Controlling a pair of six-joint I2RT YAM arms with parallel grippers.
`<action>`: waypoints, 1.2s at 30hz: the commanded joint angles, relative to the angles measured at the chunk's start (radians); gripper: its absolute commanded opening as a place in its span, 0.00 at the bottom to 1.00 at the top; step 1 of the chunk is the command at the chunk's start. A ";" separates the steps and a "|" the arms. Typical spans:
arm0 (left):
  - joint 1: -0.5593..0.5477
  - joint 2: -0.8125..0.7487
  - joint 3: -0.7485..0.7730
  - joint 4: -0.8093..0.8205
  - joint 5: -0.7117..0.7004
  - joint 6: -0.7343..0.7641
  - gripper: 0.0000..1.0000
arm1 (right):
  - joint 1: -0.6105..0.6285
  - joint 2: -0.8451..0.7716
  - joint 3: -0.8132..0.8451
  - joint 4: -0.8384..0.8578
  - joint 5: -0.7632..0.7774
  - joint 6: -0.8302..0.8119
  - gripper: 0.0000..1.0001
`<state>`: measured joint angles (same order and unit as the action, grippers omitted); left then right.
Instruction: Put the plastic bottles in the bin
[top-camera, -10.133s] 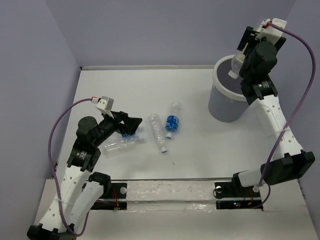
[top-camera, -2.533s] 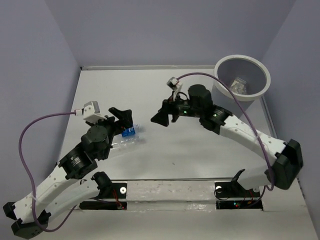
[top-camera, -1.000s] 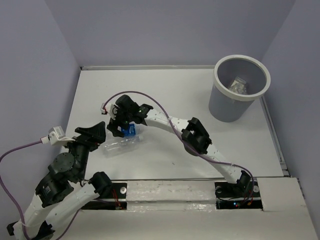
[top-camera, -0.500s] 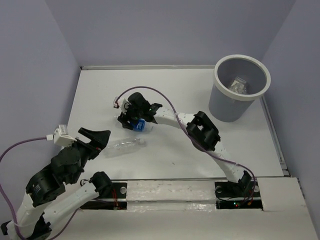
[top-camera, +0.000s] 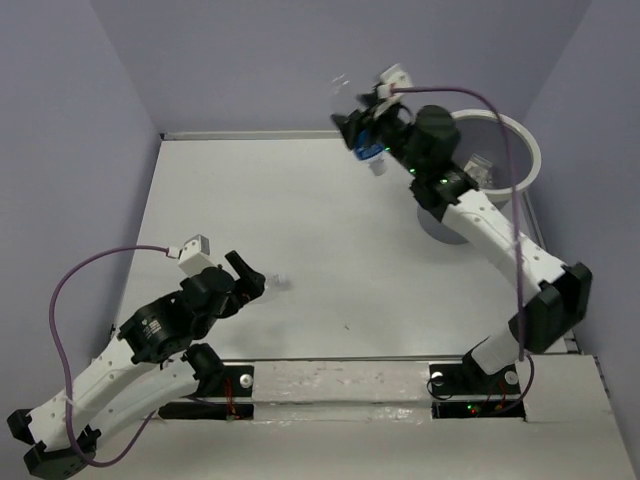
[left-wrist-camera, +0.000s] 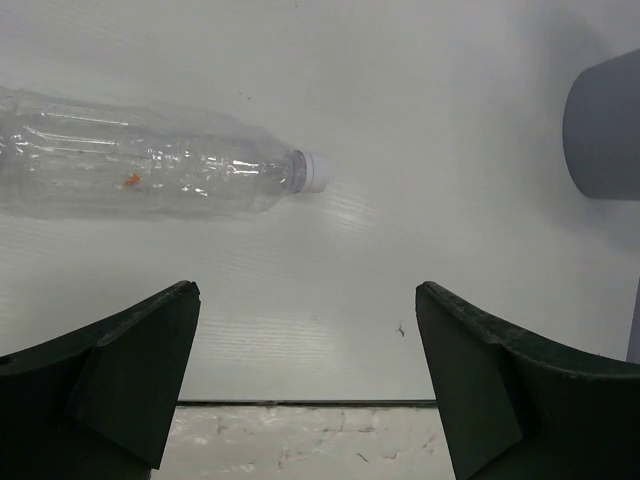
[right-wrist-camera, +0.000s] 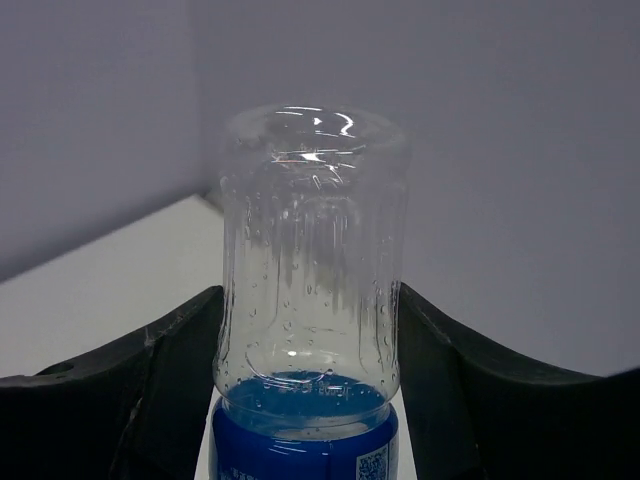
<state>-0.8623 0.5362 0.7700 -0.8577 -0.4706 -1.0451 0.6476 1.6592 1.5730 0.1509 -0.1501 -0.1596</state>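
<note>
My right gripper (top-camera: 368, 137) is shut on a clear plastic bottle with a blue label (top-camera: 362, 138), held high in the air just left of the bin (top-camera: 527, 150). In the right wrist view the bottle (right-wrist-camera: 310, 260) stands between both fingers (right-wrist-camera: 170, 370), base away from the camera. The bin is grey with a white rim, partly hidden by the right arm, and a crumpled bottle (top-camera: 483, 168) lies inside. A second clear bottle (left-wrist-camera: 150, 165) with a white cap lies on its side on the table, ahead of my left gripper (left-wrist-camera: 305, 300), which is open and empty. From above my left gripper (top-camera: 250, 280) covers most of it.
The bin's grey wall (left-wrist-camera: 605, 130) shows at the right edge of the left wrist view. Purple walls close in the white table (top-camera: 300, 200) at the back and both sides. A dark seam (left-wrist-camera: 300, 403) marks the table's near edge.
My right gripper closed on the blue-label bottle at the table's left middle and carried it up and right to beside the bin. The left arm shifted toward the clear bottle.
</note>
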 joint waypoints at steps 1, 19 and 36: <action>-0.001 -0.015 -0.052 0.123 -0.017 0.042 0.99 | -0.181 -0.202 -0.085 0.223 0.232 0.040 0.40; -0.001 0.145 -0.005 0.489 -0.053 0.445 0.99 | -0.723 -0.102 -0.246 0.506 0.325 0.290 0.41; -0.001 0.088 -0.027 0.591 -0.066 0.563 0.99 | -0.723 -0.249 -0.525 0.659 0.352 0.160 0.78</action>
<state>-0.8623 0.6491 0.7395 -0.3248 -0.5285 -0.5289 -0.0776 1.4528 1.0943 0.7044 0.1768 0.0376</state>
